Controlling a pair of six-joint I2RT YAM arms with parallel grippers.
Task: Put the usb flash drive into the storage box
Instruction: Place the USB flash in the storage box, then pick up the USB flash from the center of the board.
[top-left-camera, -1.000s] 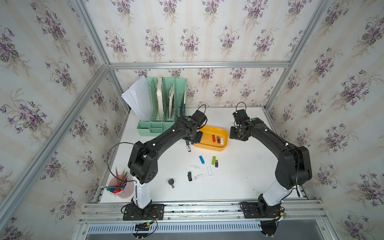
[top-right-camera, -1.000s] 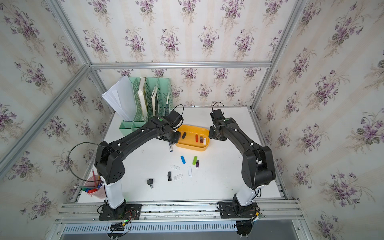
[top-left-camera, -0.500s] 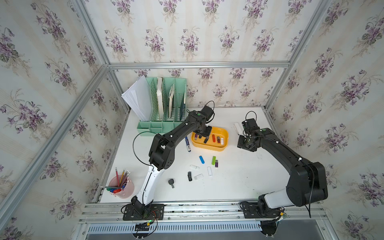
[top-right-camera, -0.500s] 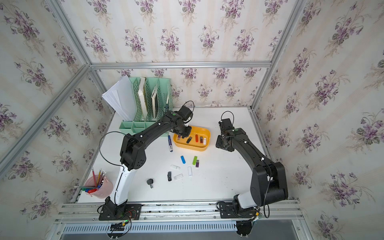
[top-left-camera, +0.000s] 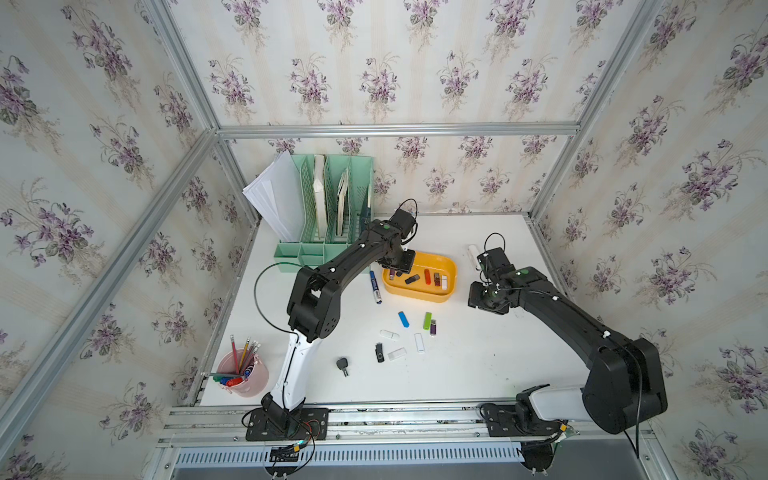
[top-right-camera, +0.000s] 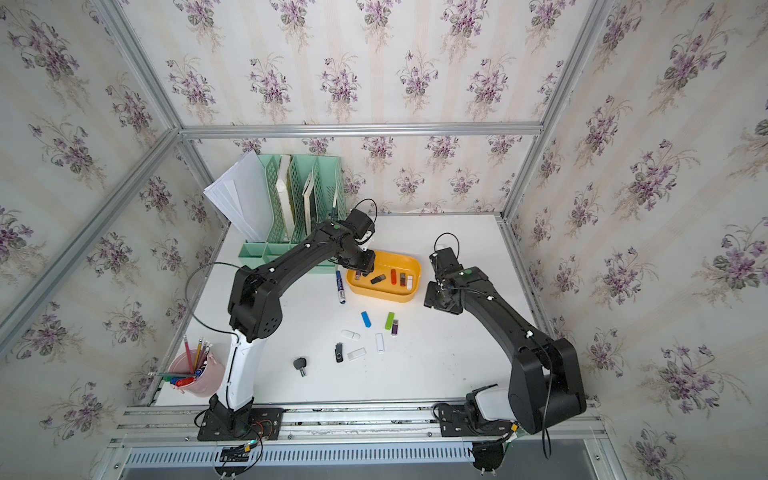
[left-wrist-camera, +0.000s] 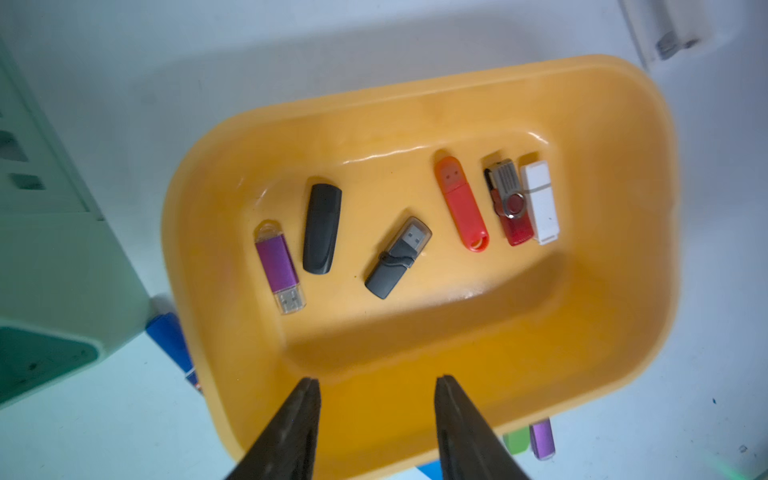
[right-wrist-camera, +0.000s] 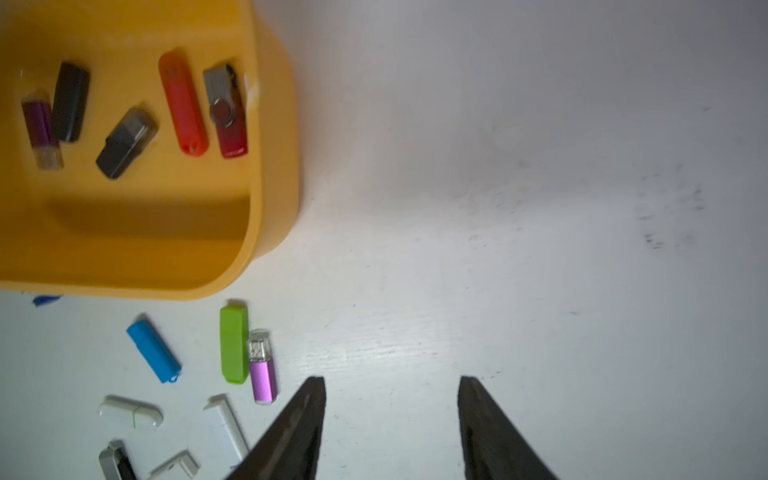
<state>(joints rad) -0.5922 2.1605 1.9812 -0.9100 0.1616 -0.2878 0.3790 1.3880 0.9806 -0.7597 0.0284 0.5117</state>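
In a top view the left gripper (top-left-camera: 397, 271) hangs over one end of the storage box (top-left-camera: 417, 294). The right gripper (top-left-camera: 484, 296) is just beside the other end, above the table (top-left-camera: 478, 365).

Left wrist view: the jaws are parted and empty above the box's wall. Six usb flash drives (left-wrist-camera: 399, 257) lie inside, from a purple flash drive (left-wrist-camera: 277, 264) to a white flash drive (left-wrist-camera: 539, 203).

Right wrist view: the jaws are spread and hold nothing, over bare table. A green flash drive (right-wrist-camera: 233, 343) and a blue flash drive (right-wrist-camera: 153, 351) lie outside, near the box.

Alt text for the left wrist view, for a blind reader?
Six USB flash drives lie in the yellow-orange storage box: purple, two black, orange-red, red swivel, white. The open, empty left end effector hangs over the box; a mint-green organizer stands beside it.
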